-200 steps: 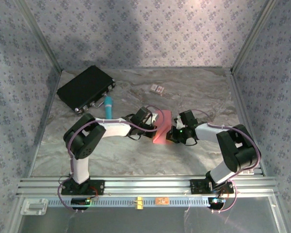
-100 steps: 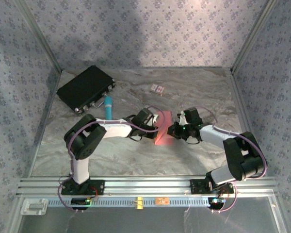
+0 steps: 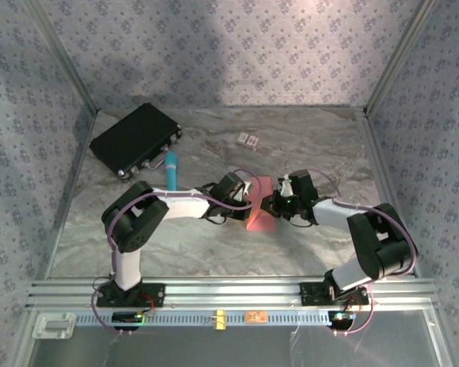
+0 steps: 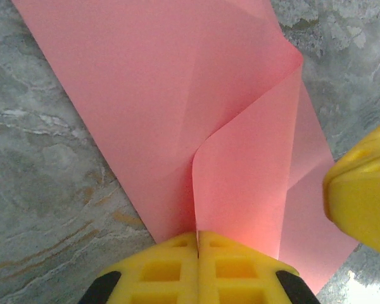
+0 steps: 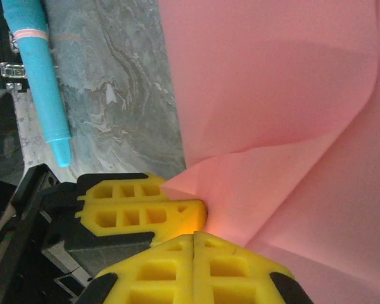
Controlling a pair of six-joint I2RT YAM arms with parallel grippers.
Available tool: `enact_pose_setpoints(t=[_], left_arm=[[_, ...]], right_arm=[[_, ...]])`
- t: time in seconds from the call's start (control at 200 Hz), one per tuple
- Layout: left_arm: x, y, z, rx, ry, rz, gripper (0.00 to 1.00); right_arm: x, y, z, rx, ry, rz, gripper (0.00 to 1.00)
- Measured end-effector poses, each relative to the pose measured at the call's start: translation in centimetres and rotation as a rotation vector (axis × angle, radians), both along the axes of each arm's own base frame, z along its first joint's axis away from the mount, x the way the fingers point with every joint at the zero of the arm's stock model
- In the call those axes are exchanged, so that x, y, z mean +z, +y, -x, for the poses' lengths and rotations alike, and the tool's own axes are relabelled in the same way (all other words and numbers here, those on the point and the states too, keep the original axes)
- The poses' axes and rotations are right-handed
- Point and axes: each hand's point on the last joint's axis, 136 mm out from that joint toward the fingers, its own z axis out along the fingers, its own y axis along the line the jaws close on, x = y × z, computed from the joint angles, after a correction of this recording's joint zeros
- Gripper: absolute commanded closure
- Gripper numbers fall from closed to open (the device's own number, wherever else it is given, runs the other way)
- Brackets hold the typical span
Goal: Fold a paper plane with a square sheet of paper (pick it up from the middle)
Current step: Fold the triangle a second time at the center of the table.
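Observation:
The square sheet of paper point(image 3: 258, 217) is salmon pink and partly folded, lying mid-table between my two grippers. A flap of the sheet point(image 4: 247, 171) curls up over the flat part, and my left gripper point(image 4: 197, 235) is shut on that flap's edge. From the right, my right gripper point(image 5: 194, 237) is shut against the sheet point(image 5: 272, 95), its tips at the paper's lifted fold. The left fingers point(image 5: 139, 206) pinch a paper corner just beside them. In the top view the left gripper point(image 3: 245, 200) and right gripper point(image 3: 274, 205) nearly meet over the sheet.
A teal marker point(image 3: 170, 167) lies behind the left arm, with a black case point(image 3: 135, 138) at the back left. A tiny patterned card point(image 3: 248, 139) sits further back. The marker point(image 5: 41, 76) also lies left of the paper.
The right gripper has risen a little, and its arm has swung round. The sheet's near end has moved slightly right and it stands more bunched between the grippers.

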Motion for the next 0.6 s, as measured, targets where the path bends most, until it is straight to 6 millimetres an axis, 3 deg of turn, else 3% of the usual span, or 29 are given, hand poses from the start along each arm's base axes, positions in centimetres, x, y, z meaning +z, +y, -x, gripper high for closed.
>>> enact_pose_setpoints(t=[0.27, 0.6], left_arm=[[0.0, 0.0, 0.0, 0.0, 0.0, 0.0, 1.0], [0.0, 0.0, 0.0, 0.0, 0.0, -0.001, 1.0]], right_arm=[[-1.4, 0.9, -0.2, 0.002, 0.044, -0.034, 1.0], [-1.6, 1.3, -0.6, 0.001, 0.038, -0.052, 1.0]])
